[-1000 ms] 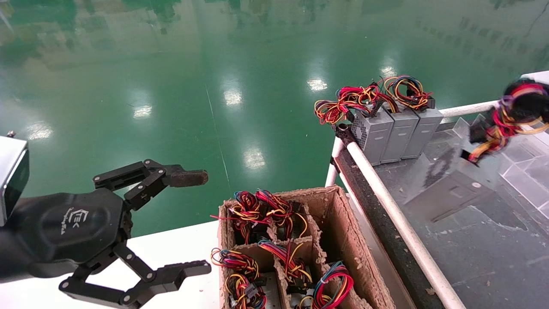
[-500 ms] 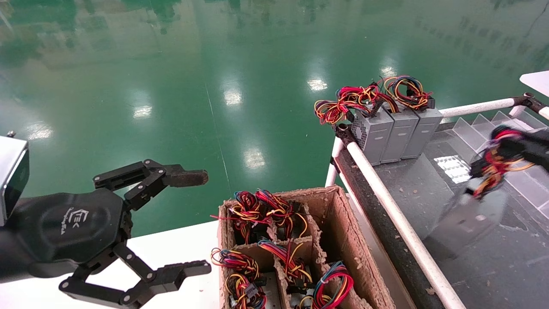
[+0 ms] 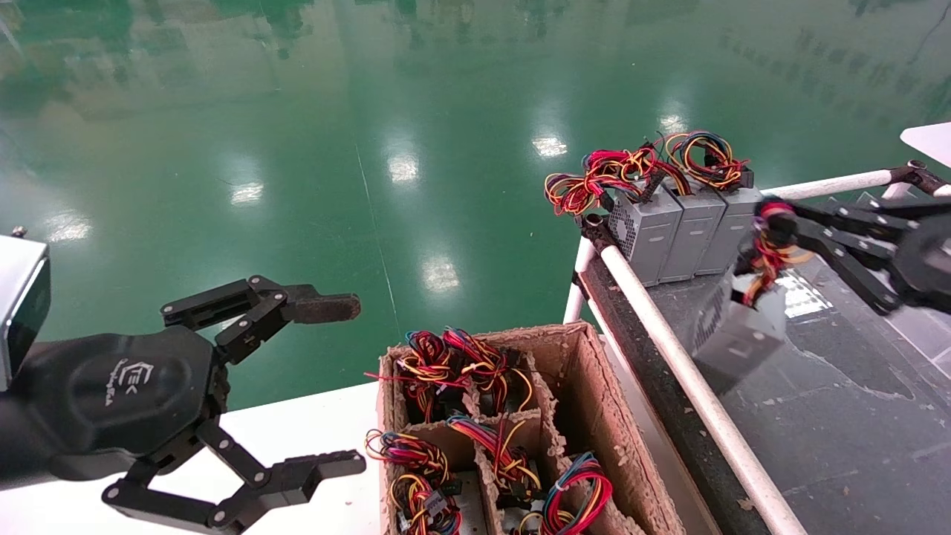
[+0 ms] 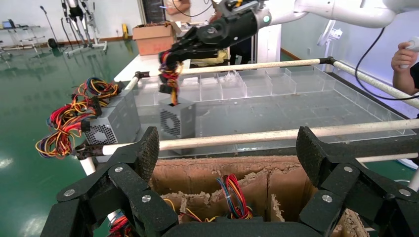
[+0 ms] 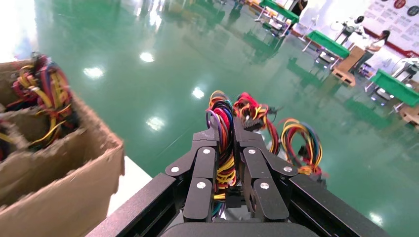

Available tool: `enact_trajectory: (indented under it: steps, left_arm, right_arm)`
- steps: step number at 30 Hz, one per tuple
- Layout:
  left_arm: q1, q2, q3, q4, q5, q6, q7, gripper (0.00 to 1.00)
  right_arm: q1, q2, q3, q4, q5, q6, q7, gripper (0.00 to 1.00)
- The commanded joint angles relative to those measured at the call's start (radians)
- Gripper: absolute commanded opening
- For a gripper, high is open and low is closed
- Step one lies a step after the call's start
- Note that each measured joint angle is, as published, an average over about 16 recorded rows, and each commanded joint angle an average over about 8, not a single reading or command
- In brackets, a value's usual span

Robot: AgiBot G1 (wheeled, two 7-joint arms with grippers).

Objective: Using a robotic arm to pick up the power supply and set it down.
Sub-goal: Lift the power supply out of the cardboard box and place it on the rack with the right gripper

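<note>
My right gripper [image 3: 769,223] is shut on the looped red, yellow and orange wire bundle [image 5: 225,123] of a grey power supply [image 3: 732,334]. The box hangs tilted from its wires, low over the dark table top [image 3: 839,438]. It sits just in front of a row of three like units [image 3: 687,230]. The left wrist view shows its round fan grille [image 4: 177,118] behind the white rail, with the right gripper [image 4: 170,57] above it. My left gripper [image 3: 349,383] stays parked at the near left, open and holding nothing.
A cardboard box [image 3: 587,416] with dividers holds several wired units right below the table's white rail [image 3: 669,342]. Clear plastic dividers [image 4: 237,84] line the table's far side. A person's hand [image 4: 407,54] shows beyond the table. Green floor lies behind.
The right gripper has carried the power supply a short way leftward over the table, toward the row of three units. The left arm has not moved.
</note>
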Motion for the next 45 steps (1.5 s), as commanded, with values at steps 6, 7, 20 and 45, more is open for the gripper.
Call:
enact_trajectory:
  steps: [6, 7, 20, 45]
  left_arm:
    - [0.000, 0.000, 0.000, 0.000, 0.000, 0.000, 0.000, 1.00]
    - [0.000, 0.000, 0.000, 0.000, 0.000, 0.000, 0.000, 1.00]
    - [0.000, 0.000, 0.000, 0.000, 0.000, 0.000, 0.000, 1.00]
    - [0.000, 0.000, 0.000, 0.000, 0.000, 0.000, 0.000, 1.00]
  right_arm:
    - [0.120, -0.098, -0.052, -0.048, -0.099, 0.015, 0.016, 0.00]
    - [0.136, -0.111, -0.059, -0.060, -0.112, 0.014, 0.015, 0.00]
    - [0.291, -0.269, -0.103, -0.264, -0.199, 0.016, -0.037, 0.00]
    - [0.467, -0.421, -0.137, -0.588, -0.263, -0.048, -0.197, 1.00]
